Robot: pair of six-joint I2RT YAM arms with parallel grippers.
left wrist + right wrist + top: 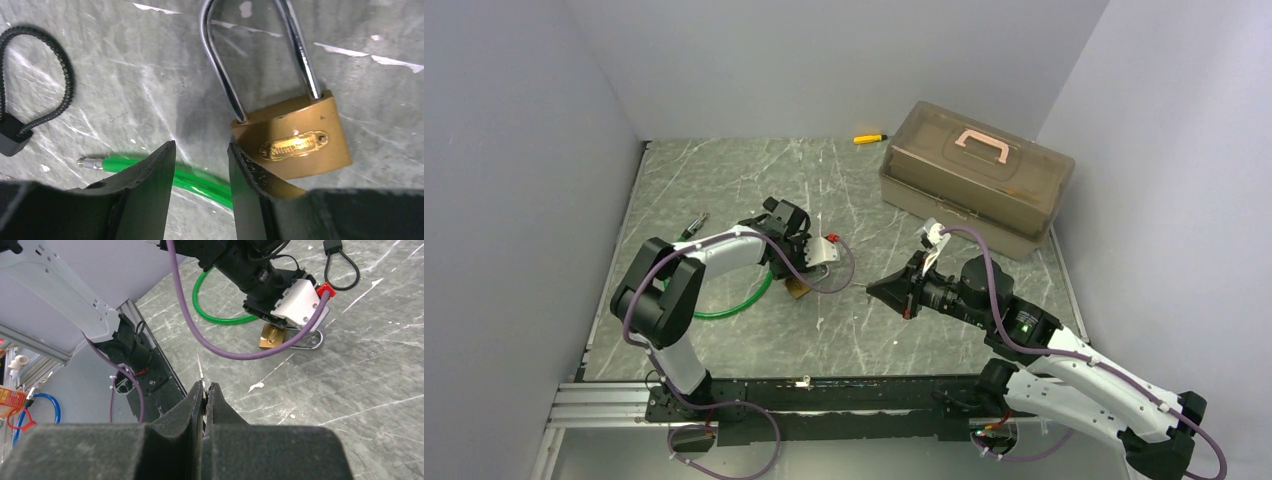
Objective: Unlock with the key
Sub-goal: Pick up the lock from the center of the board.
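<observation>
**Key in hand, padlock not yet reached**

Far left of bench (pixel 724 180): cord loop (pixel 66 75) and green cable (pixel 122 164), lying loose, no part in this step.

Next along: left gripper (pixel 200 167), low over padlock (pixel 300 145). Jaws parted by a moderate gap, with nothing between them but bench and cable. Brass body flat on bench just outside one finger, one corner hidden behind that finger. Touching or not: cannot tell from wrist view. No clamp on the body, at any rate. Both shackle legs seated in the body, so judged locked. Keyhole face not visible in any view.

Centre-right: key (pixel 199 369) pinched at its head end in right gripper (pixel 204 389). Jaws closed tight on it, thin blade sticking out past the fingertips and pointing broadly toward padlock. Well apart from padlock, bare bench between.

Far right, rear: toolbox (pixel 974 180), lid down, not involved.

Progress, as judged:
- Done: key pickup.
- Outstanding: everything else, so early-to-middle stage.

Left to do:
- Steady padlock, probably with left gripper, which needs a proper hold or press first.
- Carry blade across to keyhole and line up.
- Insert, turn, and check for shackle release.

Fine alignment likely the hard part, given thin blade and hidden keyhole.
</observation>
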